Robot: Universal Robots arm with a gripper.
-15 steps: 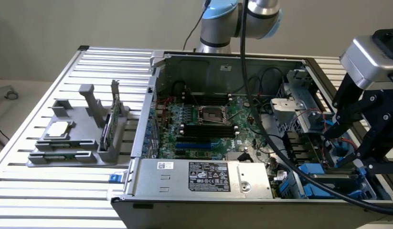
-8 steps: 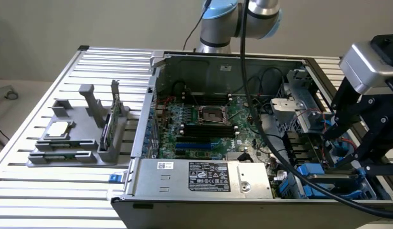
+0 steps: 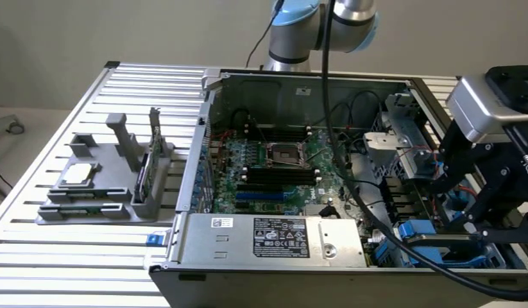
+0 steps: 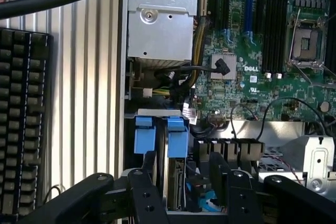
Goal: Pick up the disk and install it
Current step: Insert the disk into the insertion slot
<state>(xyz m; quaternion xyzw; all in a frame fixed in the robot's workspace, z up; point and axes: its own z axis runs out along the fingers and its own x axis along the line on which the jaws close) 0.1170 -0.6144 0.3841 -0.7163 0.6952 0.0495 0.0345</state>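
Observation:
The disk (image 4: 173, 179) stands on edge in the drive bay at the corner of the open computer case, its blue carrier (image 4: 177, 139) end showing beside a second blue tab. In the exterior view the blue carrier (image 3: 430, 239) sits low at the case's right end. My gripper (image 4: 184, 171) hangs right over it, open, with one black finger (image 4: 149, 169) on either side of the disk and a gap left on the far side. In the exterior view the gripper (image 3: 473, 221) reaches down into that bay.
The silver power supply (image 3: 272, 237) borders the bay, with the motherboard (image 3: 272, 167) and loose cables beyond. On the exterior view's left, a grey fixture (image 3: 84, 205) holds a processor chip (image 3: 79, 173) and a green card (image 3: 144, 170). A black keyboard (image 4: 21, 119) lies outside the case.

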